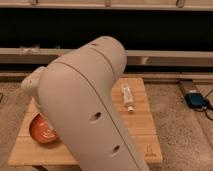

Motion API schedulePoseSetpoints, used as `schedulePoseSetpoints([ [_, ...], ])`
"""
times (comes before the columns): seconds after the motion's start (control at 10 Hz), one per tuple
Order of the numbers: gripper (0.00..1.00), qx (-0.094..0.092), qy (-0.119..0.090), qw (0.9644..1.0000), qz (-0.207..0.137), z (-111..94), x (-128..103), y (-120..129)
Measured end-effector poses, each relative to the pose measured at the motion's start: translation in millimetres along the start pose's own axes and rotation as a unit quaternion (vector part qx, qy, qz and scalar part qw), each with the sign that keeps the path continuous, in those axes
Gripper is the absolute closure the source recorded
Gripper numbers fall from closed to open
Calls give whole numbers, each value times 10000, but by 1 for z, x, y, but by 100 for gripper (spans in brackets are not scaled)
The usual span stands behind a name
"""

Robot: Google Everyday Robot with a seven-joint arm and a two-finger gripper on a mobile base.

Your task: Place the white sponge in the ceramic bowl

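The ceramic bowl [42, 131] is orange-red and sits on the left front of the wooden table [142, 132]. My big cream arm [90, 110] covers the bowl's right side. The arm fills the middle of the camera view and hides much of the table. The white sponge is hidden or out of view. My gripper is not in view; it lies somewhere behind or beyond the arm.
A slim white bottle-like item [128, 96] lies on the table's right half, pointing front to back. A blue object [195, 99] with a cable lies on the floor at right. A long low shelf [165, 56] runs behind the table.
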Motion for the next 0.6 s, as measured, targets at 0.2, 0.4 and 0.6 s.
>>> schedulePoseSetpoints([
  [0.2, 20, -164, -121, 9998, 25, -2, -6, 0],
  [0.4, 20, -330, -255, 9991, 59, -6, -11, 0],
  [0.6, 20, -493, -560, 9971, 114, -25, -19, -2],
])
